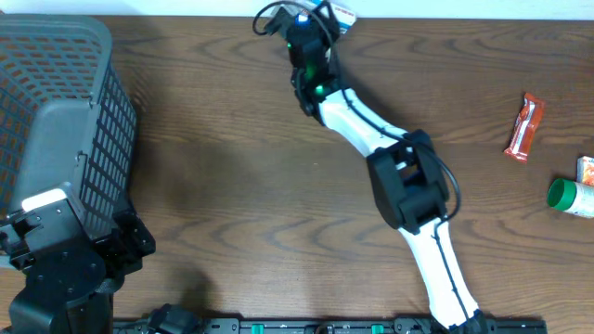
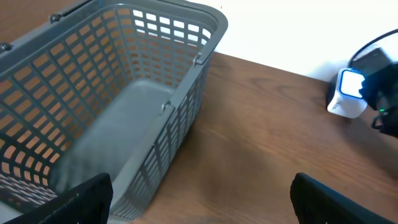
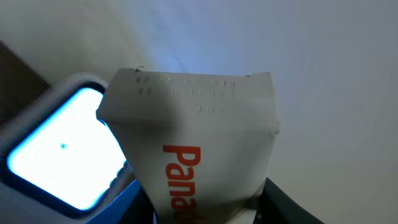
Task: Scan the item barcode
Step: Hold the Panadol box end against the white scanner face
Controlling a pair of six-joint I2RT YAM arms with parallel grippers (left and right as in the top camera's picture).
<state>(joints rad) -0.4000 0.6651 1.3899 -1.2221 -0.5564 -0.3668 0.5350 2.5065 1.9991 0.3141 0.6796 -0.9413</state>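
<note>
A white box [image 3: 193,143] is gripped by the right gripper [image 3: 205,208] just beside the glowing scanner [image 3: 59,155] at the far edge of the table [image 1: 232,186]. The left gripper [image 2: 205,202] is spread wide open near the basket [image 2: 208,37].

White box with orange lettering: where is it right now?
Right wrist view: the white box is held in the right hand, beside the lit scanner. Overhead, that is the far edge of the table, near centre.

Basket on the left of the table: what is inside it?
Nothing shows inside the basket: only its bare grey floor. Its near corner is covered by the left tool.
</note>
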